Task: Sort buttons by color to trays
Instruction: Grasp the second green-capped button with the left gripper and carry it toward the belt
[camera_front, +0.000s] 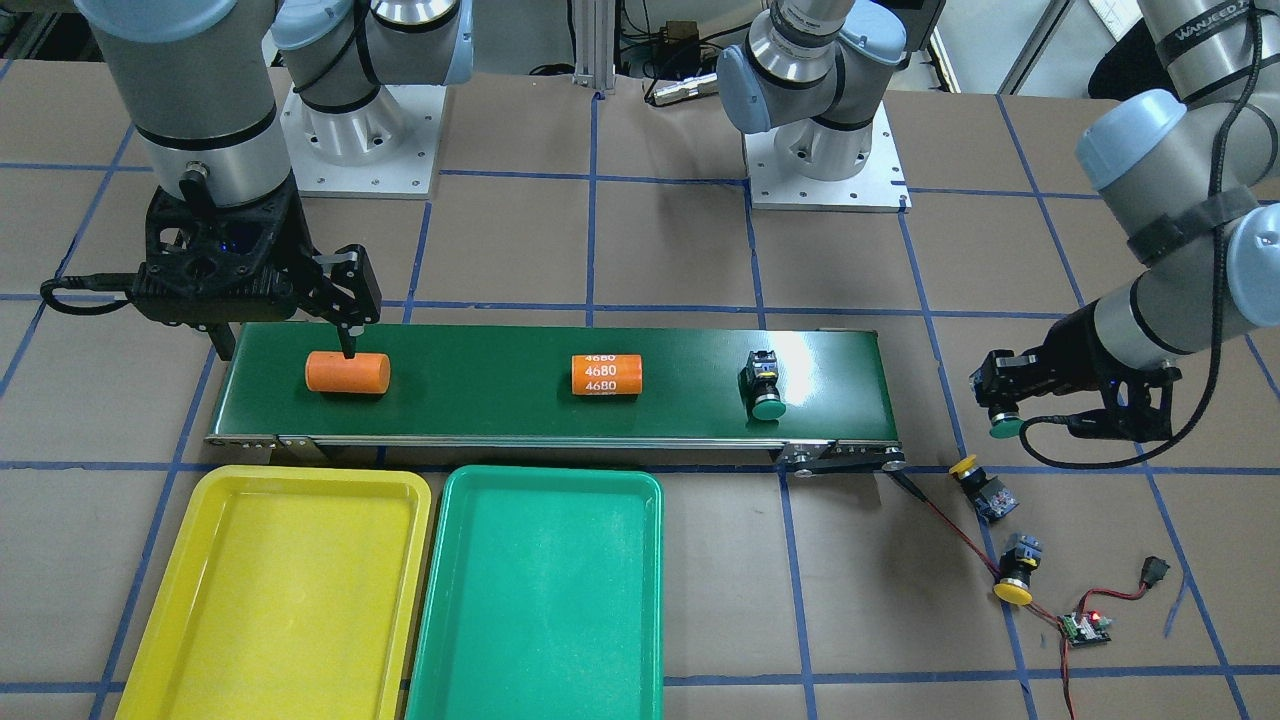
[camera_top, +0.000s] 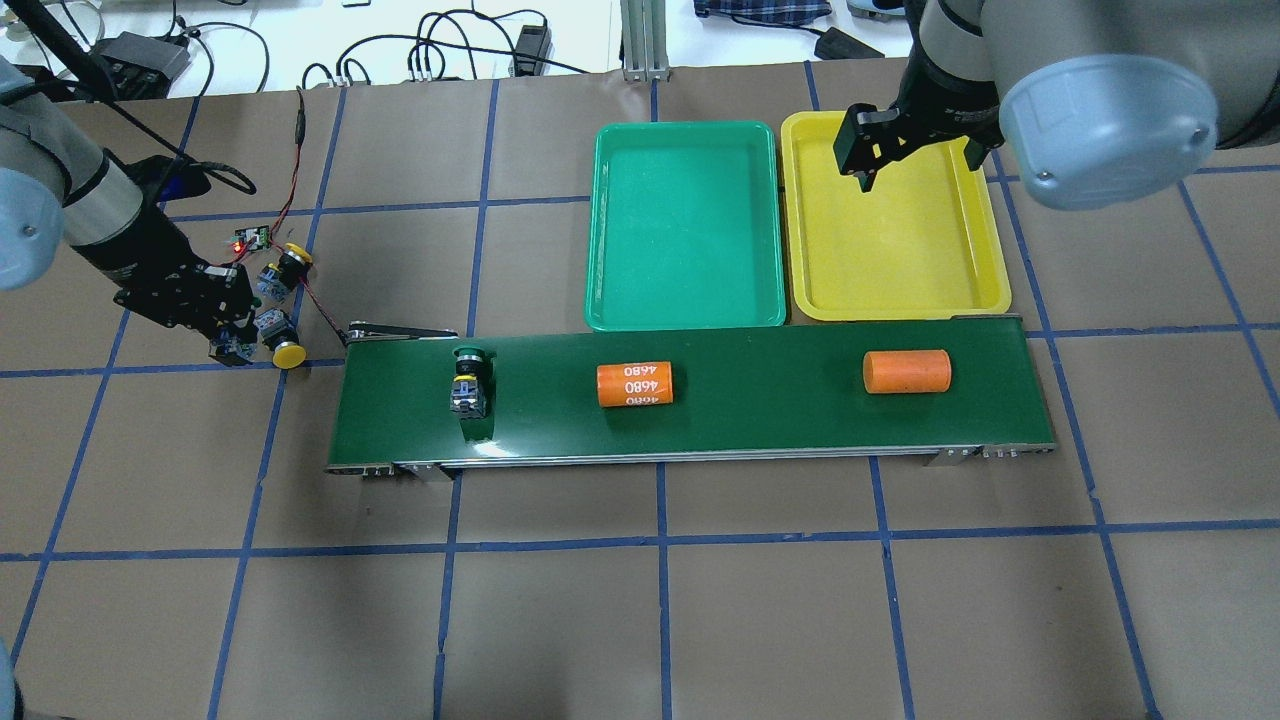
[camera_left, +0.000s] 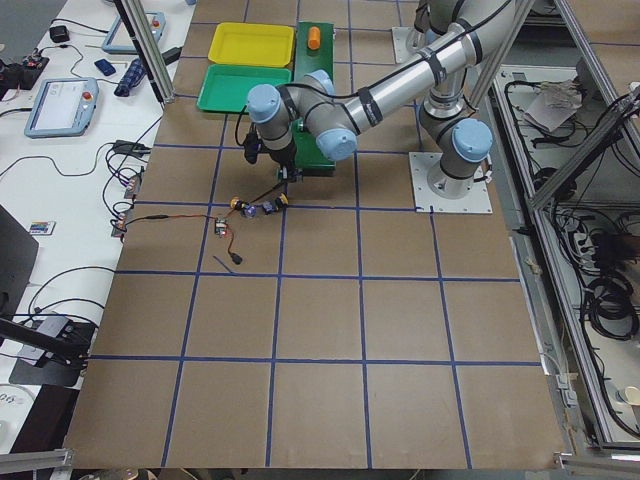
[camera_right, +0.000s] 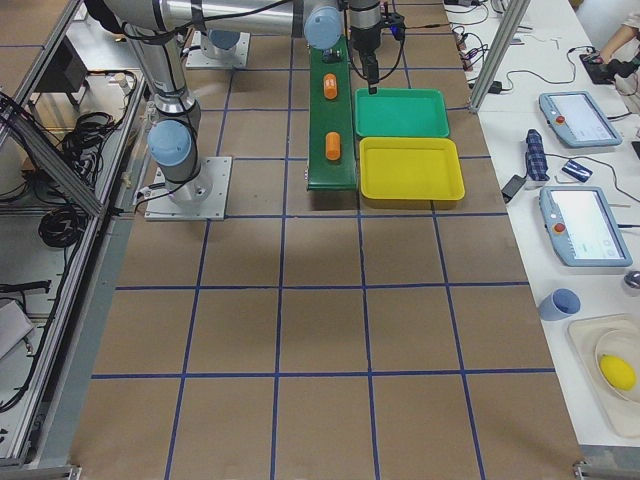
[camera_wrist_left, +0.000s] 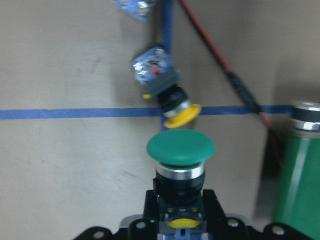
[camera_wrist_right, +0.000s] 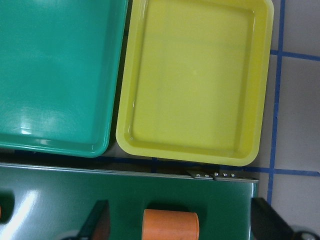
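Observation:
My left gripper is shut on a green-capped button and holds it above the table beyond the belt's end. Two yellow-capped buttons lie on the brown table beside it; one shows just past the held button in the left wrist view. A second green-capped button lies on its side on the belt. My right gripper is open and empty, hanging over a plain orange cylinder. The yellow tray and green tray lie side by side, both empty.
The dark-green conveyor belt runs across the table beside the trays. An orange cylinder marked "4680" lies at its middle. A small circuit board with red wires lies near the yellow buttons.

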